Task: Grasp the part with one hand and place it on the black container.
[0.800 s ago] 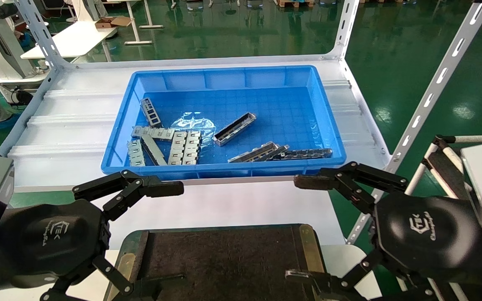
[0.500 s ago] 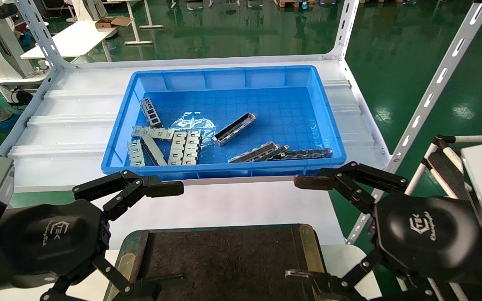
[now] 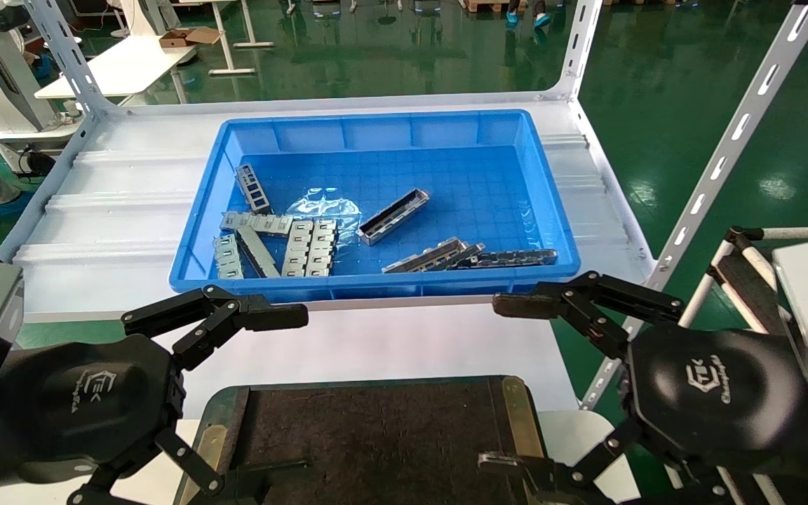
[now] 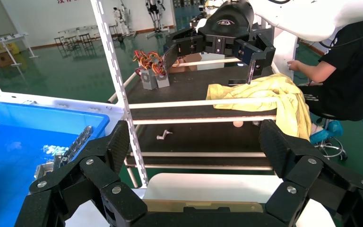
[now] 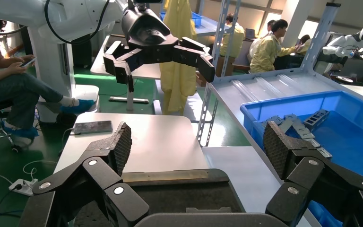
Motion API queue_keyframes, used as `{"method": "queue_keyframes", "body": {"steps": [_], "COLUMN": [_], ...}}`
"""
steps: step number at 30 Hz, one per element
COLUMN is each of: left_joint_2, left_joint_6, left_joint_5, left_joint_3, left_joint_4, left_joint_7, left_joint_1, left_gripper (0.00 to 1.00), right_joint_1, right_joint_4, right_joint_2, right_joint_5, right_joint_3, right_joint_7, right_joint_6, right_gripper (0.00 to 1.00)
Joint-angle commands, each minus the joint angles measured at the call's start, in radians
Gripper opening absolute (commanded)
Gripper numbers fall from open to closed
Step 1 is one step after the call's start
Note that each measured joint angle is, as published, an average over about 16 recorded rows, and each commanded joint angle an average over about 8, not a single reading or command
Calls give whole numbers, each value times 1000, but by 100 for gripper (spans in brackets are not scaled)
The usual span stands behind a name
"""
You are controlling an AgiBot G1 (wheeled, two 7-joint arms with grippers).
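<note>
Part [image 3: 393,216]: silver-grey U-shaped channel lying at an angle on the floor of the blue bin [image 3: 551,210], near its middle, apart from every gripper.
Left gripper [image 3: 257,400]: spread wide with nothing between its fingers, hovering at the left edge of the black container [image 3: 376,435], on the near side of the bin; the left wrist view [image 4: 194,146] shows the same wide gap, empty.
Right gripper [image 3: 502,382]: likewise spread wide and empty, at the right edge of the container; in the right wrist view [image 5: 196,142] its pads touch nothing.
Black container: dark felt surface with dark rim and brass strips, lying between the two grippers, nearest the robot.
Other parts: flat silver plates [image 3: 309,245] with cutouts at the bin's left, darker slotted bars [image 3: 509,258] along its near wall, a second channel [image 3: 426,255] beside them.
Shelf [image 3: 116,203]: white, carrying the bin.
</note>
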Motion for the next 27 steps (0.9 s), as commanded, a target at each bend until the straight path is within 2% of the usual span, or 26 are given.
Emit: {"method": "queue_keyframes", "body": {"steps": [1,19,27], "left_joint_2": [0,-3,-6], "left_joint_6": [0,-4,-44], "left_joint_5": [0,3,30], "left_joint_3": [0,-1,-7], "left_joint_4": [0,-3,-26], "left_joint_7": [0,1,21], "left_joint_1": [0,0,6], "left_gripper": [100,100,100], "right_joint_1": [0,0,1], "right_joint_4": [0,0,-1], "right_joint_2": [0,0,0], "right_joint_5": [0,0,0], "right_joint_3": [0,0,-1], "right_joint_7": [0,0,-1], "right_joint_6": [0,0,0], "right_gripper": [100,100,100]}}
